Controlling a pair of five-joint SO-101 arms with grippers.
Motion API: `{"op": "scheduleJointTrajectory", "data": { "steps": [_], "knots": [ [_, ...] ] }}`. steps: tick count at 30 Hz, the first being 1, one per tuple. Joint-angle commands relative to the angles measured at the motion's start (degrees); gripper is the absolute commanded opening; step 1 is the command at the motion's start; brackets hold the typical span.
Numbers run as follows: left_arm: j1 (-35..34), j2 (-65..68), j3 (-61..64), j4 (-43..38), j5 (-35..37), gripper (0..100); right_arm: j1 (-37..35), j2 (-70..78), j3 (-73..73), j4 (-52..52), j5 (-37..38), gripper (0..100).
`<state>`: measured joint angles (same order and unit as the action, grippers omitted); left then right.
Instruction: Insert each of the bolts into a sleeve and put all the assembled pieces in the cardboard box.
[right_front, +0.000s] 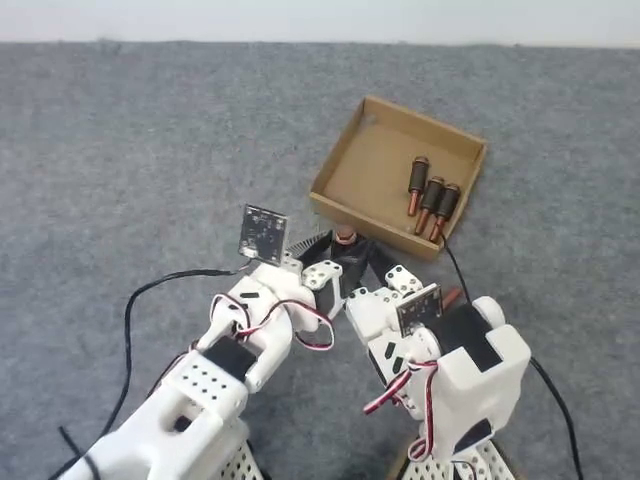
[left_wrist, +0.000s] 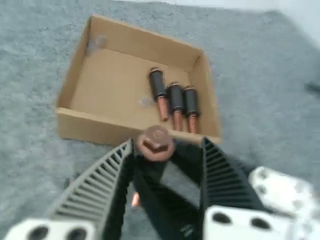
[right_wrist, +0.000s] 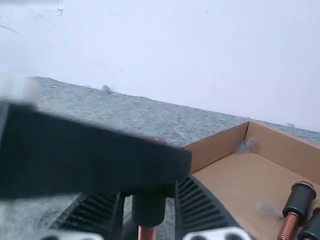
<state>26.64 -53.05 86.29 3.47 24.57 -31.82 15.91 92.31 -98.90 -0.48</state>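
Here, a copper bolt (left_wrist: 156, 141) with a hexagonal head sits in a black cylindrical sleeve (right_wrist: 148, 206). The head rests at the sleeve's upper end, and the threaded shank emerges from the lower end. The piece stands roughly upright, head uppermost. The right gripper (right_wrist: 150, 192) grasps the sleeve, one ribbed dark finger on either side of it. The left gripper (left_wrist: 168, 145) is released: its two fingers stand apart with grey carpet (right_front: 150, 150) visible between them, and the bolt head lies between their tips, close against one. In the right wrist view a dark, blurred finger (right_wrist: 90, 155), apparently the left gripper's, crosses in front of the sleeve's upper end and hides most of the bolt head. Just beyond the fingertips of both grippers lies the cardboard box (right_front: 370, 225), an open shallow tray whose near wall almost meets the held piece. Inside it, against the wall farthest from the left gripper, three assembled pieces (right_front: 432, 200) lie side by side, black sleeves toward the far wall and copper threads toward the grippers. A black cable (right_front: 130, 320) trails over the carpet behind the left gripper, beside its arm. A white wall (right_wrist: 175, 50) rises beyond the carpet's far edge.
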Motion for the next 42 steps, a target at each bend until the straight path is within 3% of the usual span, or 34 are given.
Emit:
{"op": "scheduleJointTrajectory", "data": {
  "steps": [1, 5, 12, 16, 22, 25, 35, 42],
  "knots": [
    [0.53, -10.99, 1.63, 0.44, 1.05, 20, 0.75, -2.07, 1.49, -1.19, 0.18, 0.6],
    [0.26, -19.25, 4.88, 0.7, 1.05, 20, 0.66, -2.07, 1.49, -1.19, 0.18, 0.6],
    [-0.09, -31.3, 5.49, 10.81, 1.05, 19, 0.66, -1.89, 1.49, -1.1, 0.18, 0.6],
    [-4.4, -38.51, 5.49, 16.88, 1.05, 17, 0.66, -1.89, 1.49, -1.1, 0.18, 0.6],
    [-12.22, -48.97, 5.58, 27.43, 1.05, 1, 0.66, -1.71, 1.49, -1.01, 0.18, 0.6],
    [-16.0, -52.04, 5.23, 34.37, 1.05, 2, 0.66, -1.63, 1.49, -1.01, 0.18, 0.6],
    [-27.52, -51.34, 5.58, 44.22, 0.88, 2, 0.66, -1.63, 1.49, -1.01, 0.18, 0.6],
    [-33.58, -50.99, 10.33, 51.6, -13.89, 2, 1.54, -1.8, 1.49, -1.19, 0.18, 0.6]
  ]
}}
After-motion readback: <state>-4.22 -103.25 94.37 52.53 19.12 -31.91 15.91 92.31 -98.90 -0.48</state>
